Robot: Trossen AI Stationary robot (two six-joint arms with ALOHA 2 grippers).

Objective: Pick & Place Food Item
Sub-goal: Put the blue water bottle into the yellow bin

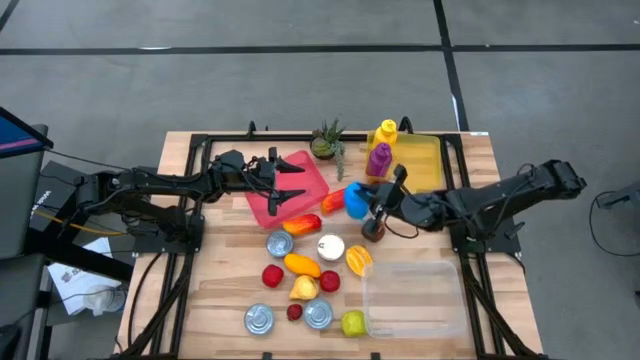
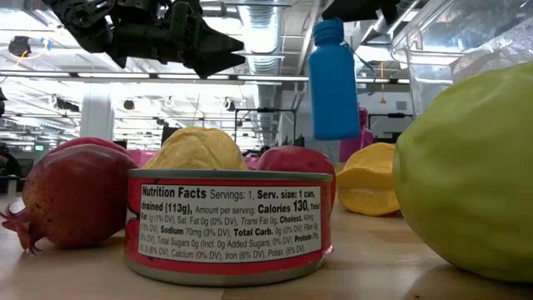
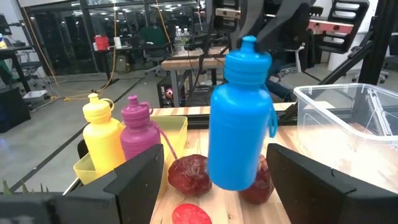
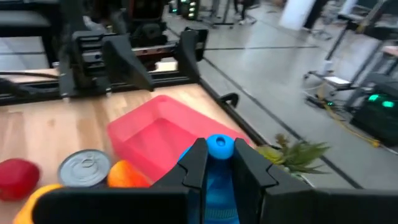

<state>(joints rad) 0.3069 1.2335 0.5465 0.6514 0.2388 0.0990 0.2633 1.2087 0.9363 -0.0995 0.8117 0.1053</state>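
Labelled can (image 2: 229, 221) fills the low view's foreground; behind, right hand (image 4: 217, 163) pinches blue bottle (image 1: 356, 199) at centre above desk (image 1: 420, 325), left hand (image 1: 288, 180) spread; advisably lift vertically, clearing neighbouring produce.

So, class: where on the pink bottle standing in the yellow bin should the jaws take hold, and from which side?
Grip the pink bottle at its narrow neck just under the cap, coming from above. It stands upright in the yellow bin close beside the yellow bottle, so a side approach looks crowded, while the cap end is free.
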